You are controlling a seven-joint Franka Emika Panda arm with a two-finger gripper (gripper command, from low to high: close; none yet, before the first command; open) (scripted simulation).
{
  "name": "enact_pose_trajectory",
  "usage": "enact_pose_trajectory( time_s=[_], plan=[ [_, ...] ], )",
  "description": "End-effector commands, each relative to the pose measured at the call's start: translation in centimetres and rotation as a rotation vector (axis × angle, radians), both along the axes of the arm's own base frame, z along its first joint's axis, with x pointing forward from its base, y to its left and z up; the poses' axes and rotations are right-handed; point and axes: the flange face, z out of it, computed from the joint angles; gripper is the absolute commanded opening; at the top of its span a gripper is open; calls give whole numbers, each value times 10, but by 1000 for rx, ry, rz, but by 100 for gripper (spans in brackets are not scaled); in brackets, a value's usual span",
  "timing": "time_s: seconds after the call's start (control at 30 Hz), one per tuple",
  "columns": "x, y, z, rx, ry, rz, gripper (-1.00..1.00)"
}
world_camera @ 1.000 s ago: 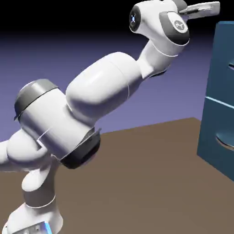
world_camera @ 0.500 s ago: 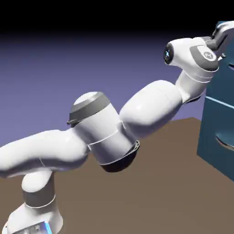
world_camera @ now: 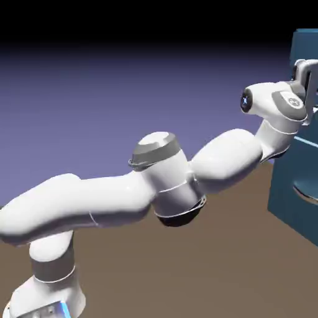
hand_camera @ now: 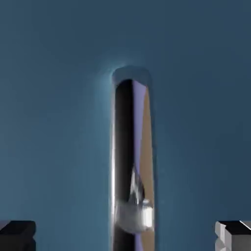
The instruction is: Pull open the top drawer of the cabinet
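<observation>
arm: we see it run from lower left of the exterior view up to the right edge.
gripper (world_camera: 304,67): upper right, at the cabinet (world_camera: 292,186) front; in the hand view our fingertips (hand_camera: 17,234) sit in both bottom corners, spread wide, nothing between them touching.
top drawer (hand_camera: 59,98): its teal front fills the hand view.
handle (hand_camera: 131,162): shiny bar, centre, between the fingertips, not gripped.

My cabinet (world_camera: 292,180) stands upright, teal-blue. Its top drawer (hand_camera: 59,122) is flat-fronted, its shiny bar handle (hand_camera: 131,162) straight ahead of me.
</observation>
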Motion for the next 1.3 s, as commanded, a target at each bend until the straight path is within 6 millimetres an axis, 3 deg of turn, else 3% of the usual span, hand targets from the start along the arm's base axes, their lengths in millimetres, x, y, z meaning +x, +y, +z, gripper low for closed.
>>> enact_pose_trajectory(
  time_s=[0.0, 0.03, 0.07, 0.3, 0.63, 0.97, 1.27],
  plan=[
    [5, 0, -1, -1, 1, 0, 0],
    [6, 0, -2, -1, 1, -1, 0],
    [6, 0, -2, -1, 1, -1, -100],
    [-21, 0, -2, -2, 1, -1, -100],
    [-88, 0, -2, -2, 1, -1, -100],
    [-176, 0, -2, -2, 1, -1, -100],
    [-274, 0, -2, -2, 1, -1, -100]
  ],
)
